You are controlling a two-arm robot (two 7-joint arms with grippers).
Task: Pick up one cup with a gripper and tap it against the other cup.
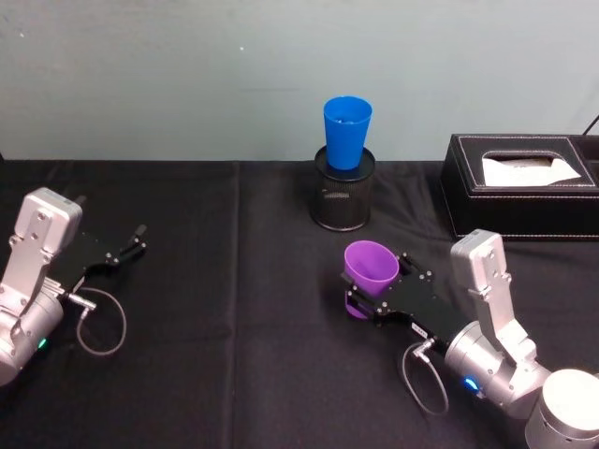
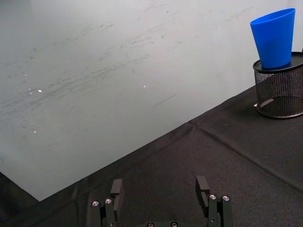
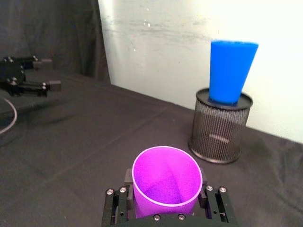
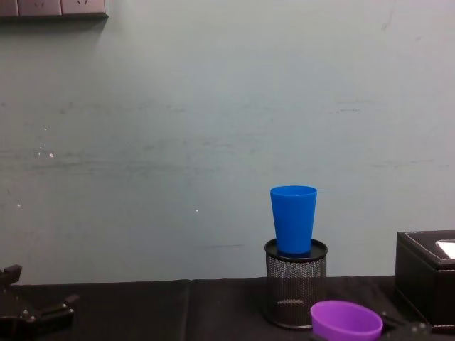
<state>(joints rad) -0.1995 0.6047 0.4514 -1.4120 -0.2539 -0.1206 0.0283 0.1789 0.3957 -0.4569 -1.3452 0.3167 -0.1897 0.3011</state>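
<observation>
**Grip on purple cup (image 1: 372,265): right gripper (image 1: 377,281) holds it, blue cup (image 1: 346,131) stands apart ahead**

The purple cup sits between the two black fingers of the right gripper, one finger pressed against each side of its wall just below the rim. Its open mouth faces upward and is tipped slightly back toward the wrist. In the right wrist view the rim (image 3: 166,182) lies directly between the fingers (image 3: 127,182) with no gap on either side. It cannot be told whether the cup's foot rests on the black cloth (image 1: 234,309) or hangs just above it.

Ahead of the gripper and slightly to its left, beyond the fingertips, stands a black wire-mesh pen holder (image 1: 343,196). The blue cup stands upright on the holder's flat top, narrow end down, higher than the purple cup. The two cups are apart, and open cloth shows between the purple rim and the holder's base. The chest view shows the purple rim (image 4: 346,320) low and nearer, with the blue cup (image 4: 293,219) above and behind it.

To the gripper's right, and farther forward, a black tissue box (image 1: 524,187) sits on the cloth.

Well off to the right gripper's left, the left gripper (image 1: 134,239) lies low over the cloth. Its fingers are spread wide with nothing between them, as the left wrist view (image 2: 159,187) makes plain.

A pale wall (image 4: 213,106) rises behind the table.
</observation>
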